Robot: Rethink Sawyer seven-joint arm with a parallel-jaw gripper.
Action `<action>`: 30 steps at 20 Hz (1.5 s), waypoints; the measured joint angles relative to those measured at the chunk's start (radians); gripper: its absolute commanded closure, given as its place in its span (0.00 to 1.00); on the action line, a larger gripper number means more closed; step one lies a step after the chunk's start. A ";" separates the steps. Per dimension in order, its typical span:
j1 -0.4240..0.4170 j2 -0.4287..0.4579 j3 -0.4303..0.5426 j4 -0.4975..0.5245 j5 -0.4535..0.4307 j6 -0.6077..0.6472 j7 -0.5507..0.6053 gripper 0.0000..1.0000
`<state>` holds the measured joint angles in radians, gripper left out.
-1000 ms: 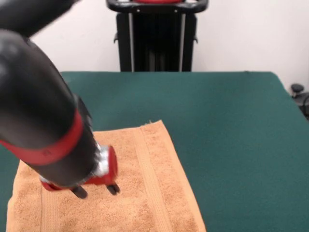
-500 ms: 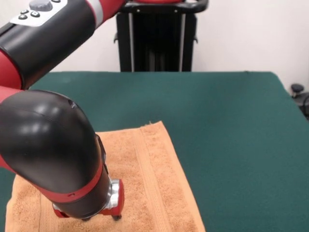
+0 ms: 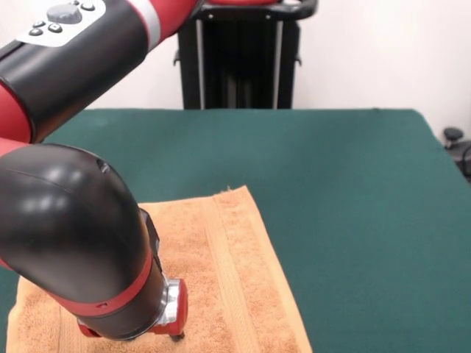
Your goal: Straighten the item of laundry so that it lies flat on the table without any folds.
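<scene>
Green felt covers the table where a gripper, its finger spacing impossible to tell, presses onto an orange-tan towel at the near left.

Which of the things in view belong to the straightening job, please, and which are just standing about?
Belonging to the job: the orange-tan towel, the green table, the gripper down on the towel.

Just standing about: the black pedestal, a dark object past the table's edge.

Glossy black arm with red bands
</scene>
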<state>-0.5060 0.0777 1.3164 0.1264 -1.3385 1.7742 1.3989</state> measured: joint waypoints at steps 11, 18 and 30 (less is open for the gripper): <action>-0.016 0.005 0.022 0.001 0.014 0.001 0.000 0.00; -0.055 -0.037 -0.183 0.200 0.227 -0.110 0.008 0.00; -0.145 -0.246 -0.454 0.758 0.481 -0.402 0.241 0.00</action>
<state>-0.6513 -0.1680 0.8624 0.8842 -0.8574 1.3724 1.6401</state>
